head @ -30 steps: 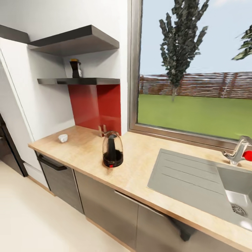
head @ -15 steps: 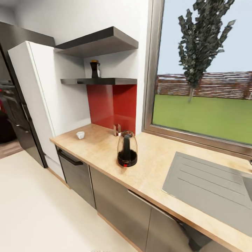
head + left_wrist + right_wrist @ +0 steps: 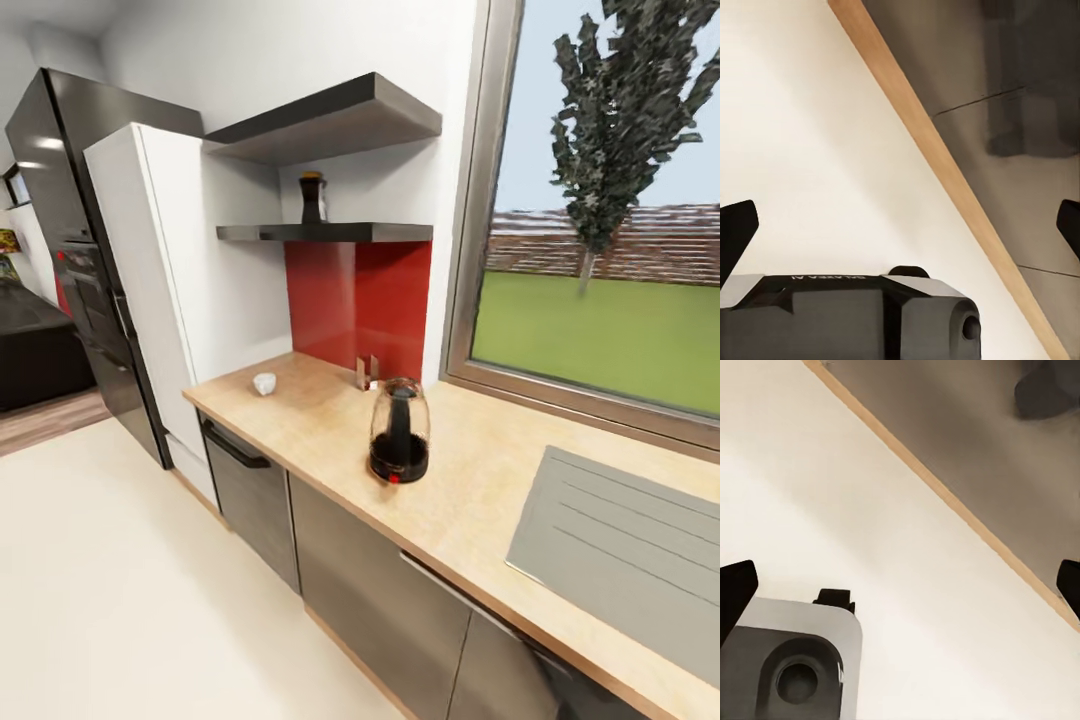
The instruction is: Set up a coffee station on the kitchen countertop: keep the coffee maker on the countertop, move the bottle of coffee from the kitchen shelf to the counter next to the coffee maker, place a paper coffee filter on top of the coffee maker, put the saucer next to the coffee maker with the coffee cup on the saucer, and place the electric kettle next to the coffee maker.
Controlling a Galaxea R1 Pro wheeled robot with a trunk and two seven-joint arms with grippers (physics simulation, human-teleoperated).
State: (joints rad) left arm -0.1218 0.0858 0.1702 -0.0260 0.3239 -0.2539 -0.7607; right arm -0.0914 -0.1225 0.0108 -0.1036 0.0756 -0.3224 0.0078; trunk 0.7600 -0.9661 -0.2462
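While the robot stands on the pale floor [image 3: 120, 600] in front of the glossy grey cabinets [image 3: 380, 590], no task thing is in a tool. The left tool [image 3: 900, 229] is spread wide: its 2 dark fingertips [image 3: 735, 232] sit at the opposite edges of the left wrist view, with floor and a cabinet front between them. The right tool [image 3: 900, 589] is spread wide in the same way, over the floor and the wooden plinth strip [image 3: 945, 495].

In the head view the electric kettle [image 3: 399, 444] stands upright on the light-wood surface [image 3: 470, 490], near its front edge and well apart from the steel drainboard [image 3: 630, 540]. The bottle of coffee [image 3: 312, 198] stands on the lower board of the kitchen shelf [image 3: 330, 232], against the white wall above the red panel [image 3: 355, 300]. A small white thing [image 3: 264, 383] lies near the surface's left end; it is probably the coffee cup, but it is too small to be sure. A small brown item [image 3: 366, 372] stands by the red panel, just behind the kettle.

I judge the robot is on its way to the shelf to fetch the bottle. The risks from here: the bottle is high and near the board's edge, so an oblique reach may push it over or off. The arm could also knock the kettle, which stands under the path. The upper board [image 3: 330, 120] leaves little room above the lid.
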